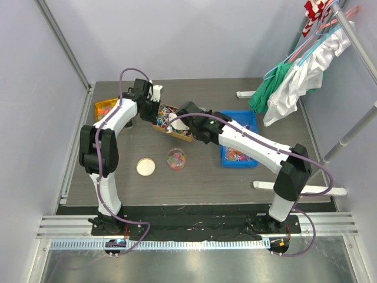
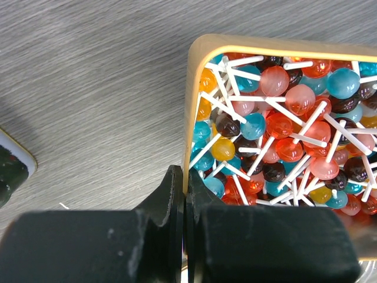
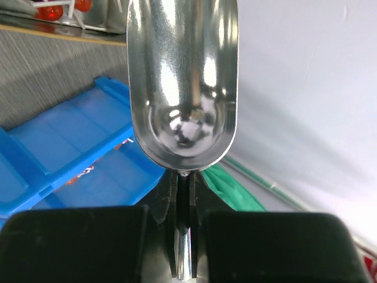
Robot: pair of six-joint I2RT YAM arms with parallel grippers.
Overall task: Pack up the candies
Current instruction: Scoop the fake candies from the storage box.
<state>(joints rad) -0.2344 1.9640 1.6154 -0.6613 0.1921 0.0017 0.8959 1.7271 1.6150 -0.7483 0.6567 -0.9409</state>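
Nearest the bases, a round cream lid lies beside a small clear uncapped jar already holding some multicoloured candies. Farther out sits a blue plastic bin. The right gripper clamps the handle of a shiny metal scoop, whose bowl is empty. The left gripper pinches the rim of a tan tray of lollipops. Filling seems partway done, with more scooping and capping left.
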